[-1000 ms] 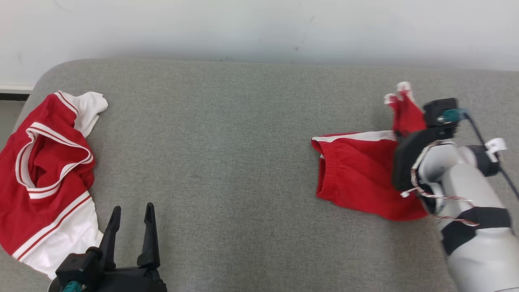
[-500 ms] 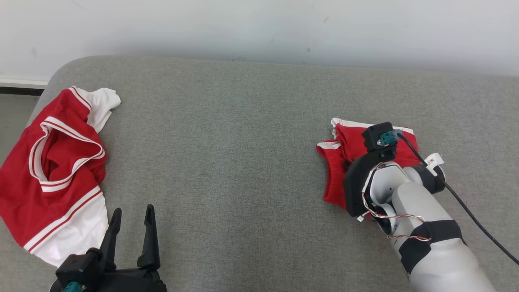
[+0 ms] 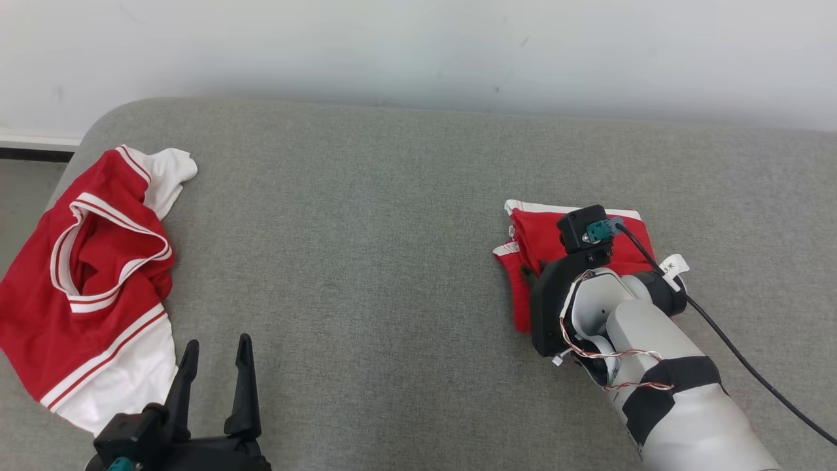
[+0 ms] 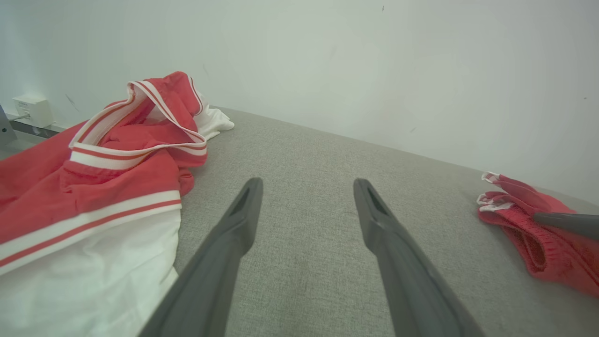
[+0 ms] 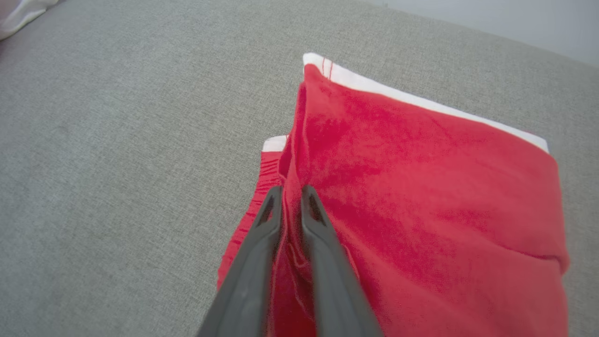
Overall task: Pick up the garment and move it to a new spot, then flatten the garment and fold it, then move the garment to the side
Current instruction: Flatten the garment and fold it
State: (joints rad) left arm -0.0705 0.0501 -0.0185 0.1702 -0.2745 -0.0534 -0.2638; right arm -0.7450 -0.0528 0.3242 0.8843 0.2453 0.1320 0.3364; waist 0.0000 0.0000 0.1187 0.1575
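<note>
shorts (image 3: 543, 237) folded toward the cushion's (image 3: 392, 229) right edge; right gripper (image 5: 291, 193) seemingly pinches a fold, left gripper (image 3: 218, 345) agape, empty; moving them aside remains.

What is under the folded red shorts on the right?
The grey cushion spreads around the red shorts, and their own lower layer peeks out at the fold. Whatever lies directly beneath is covered by cloth.
</note>
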